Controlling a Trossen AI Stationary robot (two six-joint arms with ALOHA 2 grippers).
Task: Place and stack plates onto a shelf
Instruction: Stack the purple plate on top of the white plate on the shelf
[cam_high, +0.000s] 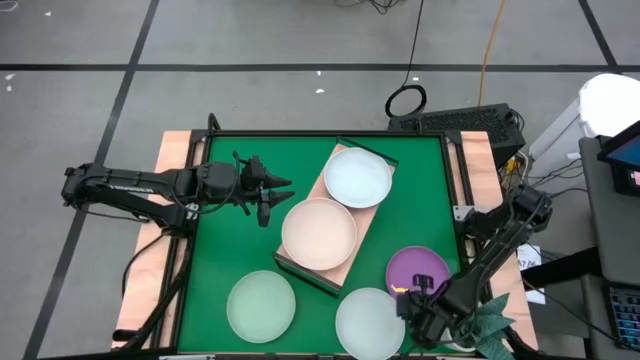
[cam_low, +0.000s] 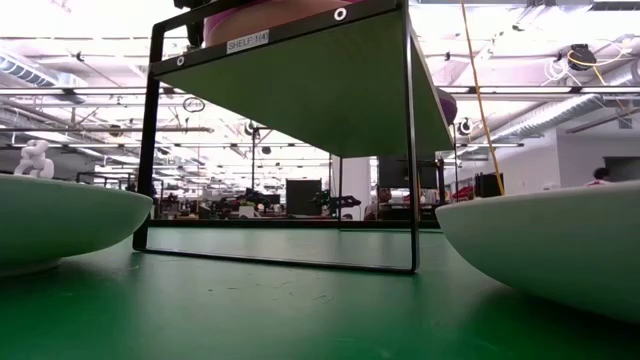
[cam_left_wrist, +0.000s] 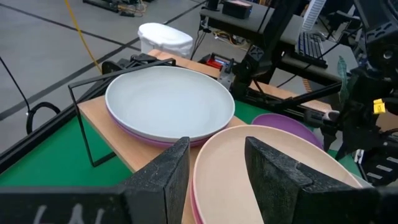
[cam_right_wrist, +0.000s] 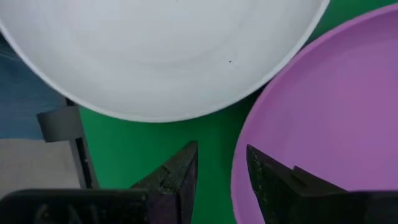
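Plates already fill the shelf (cam_high: 352, 235): a whitish-blue plate (cam_high: 357, 177) at its far end, a cream plate (cam_high: 319, 232) at its near end. Three wait on the mat: mint plate (cam_high: 261, 306) near left, pale plate (cam_high: 370, 322) near centre, purple plate (cam_high: 418, 271) right. Right gripper (cam_high: 411, 302), fingers apart, straddles the purple rim; it should close squarely and lift level. Left gripper (cam_high: 276, 195), fingers apart and empty, hovers beside the cream plate.
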